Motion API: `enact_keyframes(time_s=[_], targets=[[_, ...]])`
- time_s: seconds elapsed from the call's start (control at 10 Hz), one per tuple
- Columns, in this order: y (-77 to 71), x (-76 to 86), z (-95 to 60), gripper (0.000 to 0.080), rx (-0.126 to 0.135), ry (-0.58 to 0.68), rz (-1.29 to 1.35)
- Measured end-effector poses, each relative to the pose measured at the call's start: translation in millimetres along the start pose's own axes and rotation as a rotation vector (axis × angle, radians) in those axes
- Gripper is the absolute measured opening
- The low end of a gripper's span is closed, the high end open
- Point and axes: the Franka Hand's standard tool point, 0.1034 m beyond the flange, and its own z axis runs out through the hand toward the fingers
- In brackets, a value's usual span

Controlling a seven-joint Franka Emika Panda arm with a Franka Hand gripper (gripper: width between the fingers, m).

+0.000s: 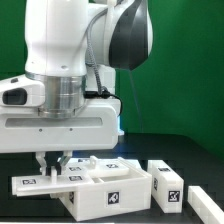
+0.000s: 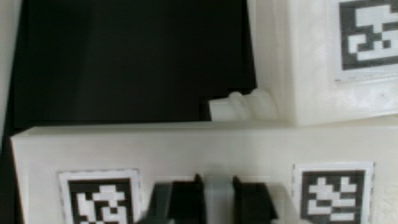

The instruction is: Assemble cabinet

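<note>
From my station I see the arm [image 1: 70,60] low over the black bench [image 1: 20,212], filling most of the exterior view, with a green wall [image 1: 190,80] behind it. The cabinet is partly put together, with other white parts loose on the bench, all in the lower part of that view. The box-shaped body [image 1: 100,190] sits about in the middle, with one black-and-white tag on the face towards the camera. A flat panel [image 1: 33,184] lies right against it on the exterior view's left, tags facing up. On the exterior view's right, apart from the body, stands a small block [image 1: 166,181] with its own tag. Nearer the picture's edge is another white piece [image 1: 207,205], cut off by the frame. The fingers [image 2: 178,203] are down at the flat panel, just beside the body. In the wrist view they show as two dark tips almost together, with only a thin white strip between them, standing between the panel's two tags. I read them as closed, and they pinch a thin part of the panel. Also in the wrist view, a second white part [image 2: 320,70] with a tag lies close beyond the panel, and bare bench shows dark beside it.
</note>
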Motion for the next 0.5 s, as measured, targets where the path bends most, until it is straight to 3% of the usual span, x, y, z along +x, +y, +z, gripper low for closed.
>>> enact_keyframes(time_s=[0.4,0.5], targets=[[0.3,0.2,-0.5,0.0065,0.0,0.001,0.006],[-6.2,1.5,-1.2,0.0065,0.0,0.001,0.021]])
